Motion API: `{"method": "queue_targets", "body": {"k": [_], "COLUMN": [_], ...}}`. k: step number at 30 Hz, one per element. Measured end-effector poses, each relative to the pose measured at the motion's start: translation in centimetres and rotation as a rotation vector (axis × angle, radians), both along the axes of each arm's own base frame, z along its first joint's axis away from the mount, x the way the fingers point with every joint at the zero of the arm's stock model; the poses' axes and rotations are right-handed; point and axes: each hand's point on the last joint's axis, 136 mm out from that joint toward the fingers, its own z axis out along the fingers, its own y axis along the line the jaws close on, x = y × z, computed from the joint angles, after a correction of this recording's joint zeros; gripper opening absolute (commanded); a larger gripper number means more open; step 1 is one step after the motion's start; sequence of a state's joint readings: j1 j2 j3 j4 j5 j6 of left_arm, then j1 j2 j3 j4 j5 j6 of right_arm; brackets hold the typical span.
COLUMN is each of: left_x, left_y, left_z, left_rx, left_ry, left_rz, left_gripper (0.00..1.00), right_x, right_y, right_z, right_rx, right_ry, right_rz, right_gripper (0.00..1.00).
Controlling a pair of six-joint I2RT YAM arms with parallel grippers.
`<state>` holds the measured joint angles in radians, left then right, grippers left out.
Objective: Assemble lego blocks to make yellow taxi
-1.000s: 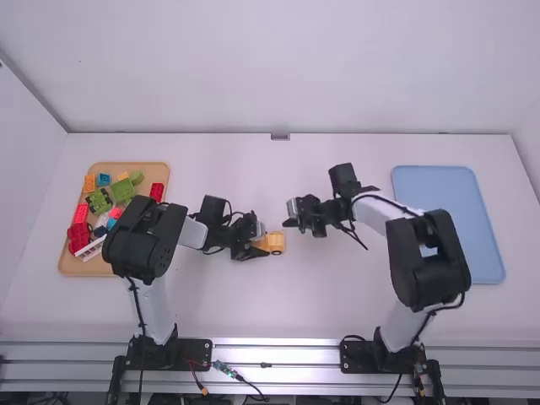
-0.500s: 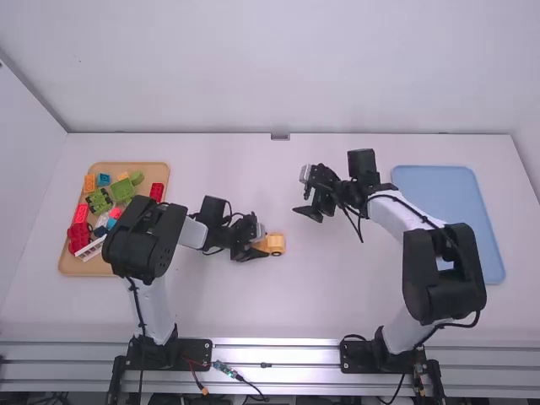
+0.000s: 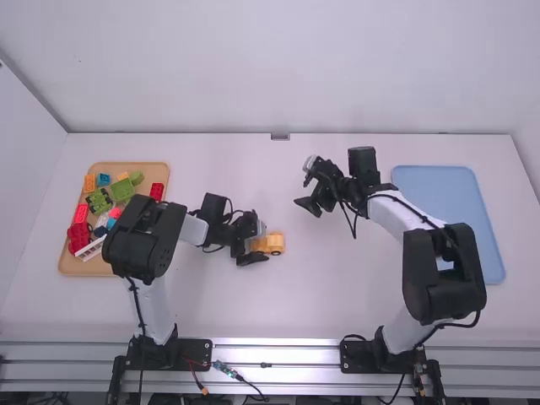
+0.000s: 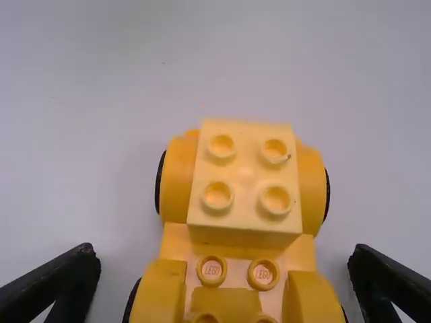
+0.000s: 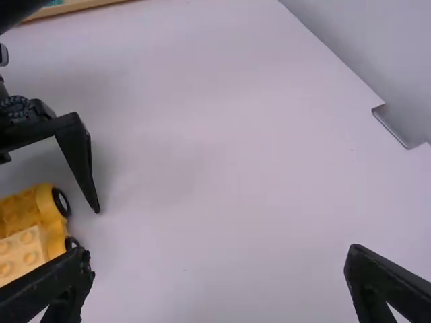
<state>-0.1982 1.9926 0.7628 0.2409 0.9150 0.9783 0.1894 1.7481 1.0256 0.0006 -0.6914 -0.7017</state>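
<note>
we had the left hand [image 4: 223,256] spread wide around the yellow car [image 4: 311,182], not touching it, having just let go of it | car sat wheels-down on the table [image 3: 321,295], so kinda stable | right hand [image 5: 219,257] also wide, clear of it, likely for elbow room tbh

Blocks [image 3: 123,189] in left tray [image 3: 88,267], toy car [image 3: 276,244] between, other tray [image 3: 472,245] right

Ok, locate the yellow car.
The yellow car stands near the high view's middle; in the left wrist view, it's between the open fingers of the left hand.
</note>
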Motion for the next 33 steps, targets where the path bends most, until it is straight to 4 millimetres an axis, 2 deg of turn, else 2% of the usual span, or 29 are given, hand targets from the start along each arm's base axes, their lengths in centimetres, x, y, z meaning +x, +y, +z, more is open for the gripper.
{"method": "queue_targets", "body": {"k": [6, 14, 15, 17, 18, 20, 21, 22, 24, 25, 27, 28, 30, 32, 33], "left_x": [0.3, 1.3, 1.7, 4.6, 5.0, 7.3, 8.4, 8.5, 10.0, 10.6, 10.9, 11.1, 10.9, 10.7, 10.5], "left_y": [2.1, 6.0, 6.4, 8.7, 9.0, 11.5, 13.4, 13.6, 16.9, 19.4, 21.1, 23.5, 26.9, 28.6, 30.4], "left_z": [1.8, 8.8, 9.4, 11.7, 11.9, 13.1, 13.8, 13.9, 15.1, 15.9, 16.5, 17.3, 18.5, 19.1, 19.7], "left_rx": [0.076, 0.240, 0.260, 0.331, 0.338, 0.383, 0.403, 0.404, 0.412, 0.398, 0.383, 0.360, 0.325, 0.302, 0.277], "left_ry": [0.123, 0.154, 0.147, 0.107, 0.105, 0.099, 0.109, 0.110, 0.139, 0.175, 0.205, 0.244, 0.297, 0.321, 0.345], "left_rz": [0.065, 0.104, 0.117, 0.234, 0.254, 0.389, 0.484, 0.494, 0.660, 0.783, 0.866, 0.975, 1.115, 1.188, 1.262], "left_gripper": [0.99, 0.99, 0.99, 0.99, 0.99, 0.99, 0.99, 0.99, 0.99, 0.99, 0.99, 0.99, 0.99, 0.99, 0.99], "right_x": [0.1, 0.4, 0.4, 0.4, 0.4, 0.4, 0.4, 0.4, 0.4, 0.4, 0.5, 0.6, 0.9, 1.2, 1.4], "right_y": [-0.1, -0.1, -0.1, -0.1, -0.1, 0.0, 0.0, -0.1, -0.1, 0.0, -0.1, 0.0, 0.0, 0.0, 0.0], "right_z": [-0.1, 0.2, 0.2, 0.2, 0.2, 0.2, 0.2, 0.2, 0.2, 0.2, 0.2, 0.4, 0.7, 1.0, 1.1], "right_rx": [0.001, 0.004, 0.004, 0.005, 0.004, 0.005, 0.005, 0.005, 0.005, 0.005, 0.004, 0.007, 0.018, 0.027, 0.034], "right_ry": [0.011, -0.007, -0.006, -0.006, -0.008, -0.007, -0.007, -0.007, -0.009, -0.008, -0.012, -0.016, -0.028, -0.032, -0.030], "right_rz": [-0.014, -0.018, -0.018, -0.019, -0.018, -0.019, -0.019, -0.019, -0.018, -0.019, -0.018, -0.020, -0.030, -0.044, -0.053], "right_gripper": [0.99, 0.99, 0.99, 0.99, 0.99, 0.99, 0.99, 0.99, 0.99, 0.99, 0.99, 0.99, 0.99, 0.99, 0.99]}}
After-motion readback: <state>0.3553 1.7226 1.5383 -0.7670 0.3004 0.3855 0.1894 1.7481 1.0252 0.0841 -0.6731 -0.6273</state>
